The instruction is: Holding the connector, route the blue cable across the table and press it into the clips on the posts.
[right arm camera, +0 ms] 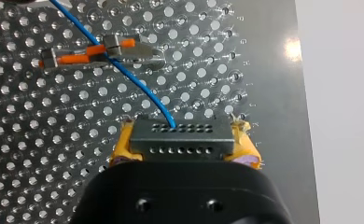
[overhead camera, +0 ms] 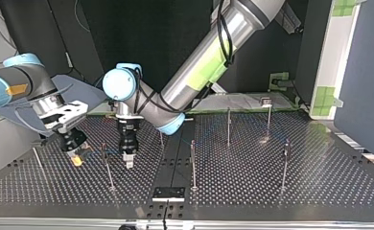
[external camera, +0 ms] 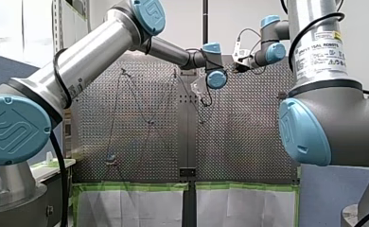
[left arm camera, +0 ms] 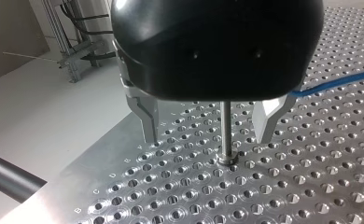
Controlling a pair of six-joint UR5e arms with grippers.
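In the right wrist view my right gripper [right arm camera: 182,135] has its yellow pads shut on a grey connector [right arm camera: 180,142]. The blue cable [right arm camera: 138,86] leaves the connector and runs ahead across a clip with orange levers [right arm camera: 101,51]. My left gripper [left arm camera: 207,139] hangs open just above the perforated plate, with a thin metal post [left arm camera: 226,130] showing between its metal fingers and touching neither. A stretch of blue cable [left arm camera: 339,83] lies beside it. In the top view my left gripper [overhead camera: 128,162] stands near the middle and my right gripper [overhead camera: 77,158] further to the view's left.
Several thin posts stand on the perforated table [overhead camera: 271,191], among them one [overhead camera: 107,167] between the two grippers and one [overhead camera: 192,165] near the centre. A black bracket [overhead camera: 168,193] sits at the near edge in the top view.
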